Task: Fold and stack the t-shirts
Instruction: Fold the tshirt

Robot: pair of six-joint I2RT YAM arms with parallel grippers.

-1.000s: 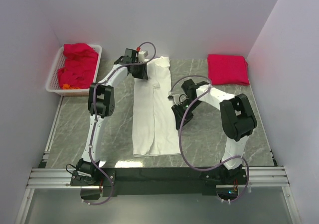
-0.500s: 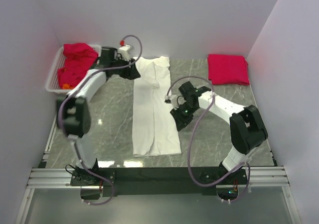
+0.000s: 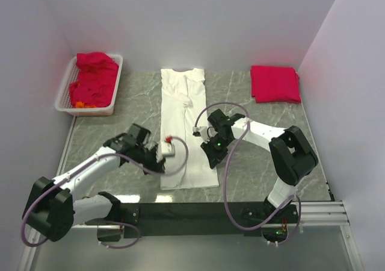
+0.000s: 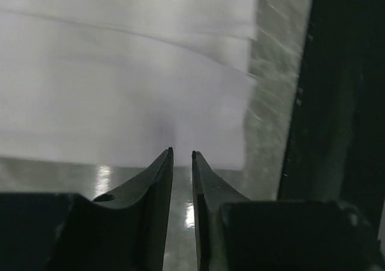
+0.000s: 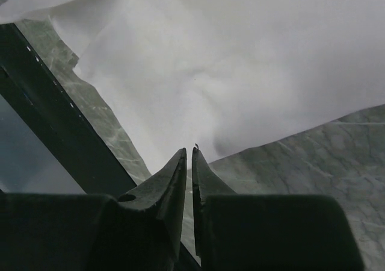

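The left pincer (image 4: 181, 155) has its two fingers nearly together, with only a thin slit between them. The tips are in the air over the left edge of the white t-shirt (image 4: 120, 102), and it cannot be told if any cloth is caught in the slit. Just behind the tips shows a strip of grey tabletop (image 4: 108, 177). To the right of this pincer the corner of the shirt ends, and beyond it lie more tabletop and the black front rail (image 4: 337, 102).

The right pincer (image 5: 187, 152) has its fingers pressed together, almost no gap between them. The tips meet the edge of the white t-shirt (image 5: 240, 72), which spreads in soft wrinkles in front of them. If a fold is pinched there, I cannot tell. The marble tabletop (image 5: 313, 144) lies to the right of the pincer and the black front rail (image 5: 48, 102) to its left.

From above, the left pincer (image 3: 159, 164) is at the lower left side of the white t-shirt (image 3: 180, 120) and the right pincer (image 3: 209, 158) is at its lower right side, so the shirt lies between them. The shirt is folded into a long narrow strip that runs away from both pincers toward the back wall. Far beyond the right pincer, a folded red t-shirt (image 3: 275, 83) lies on the tabletop (image 3: 252, 162). Far beyond the left pincer, to the left, a white basket (image 3: 84, 110) holds red clothes (image 3: 93, 78).
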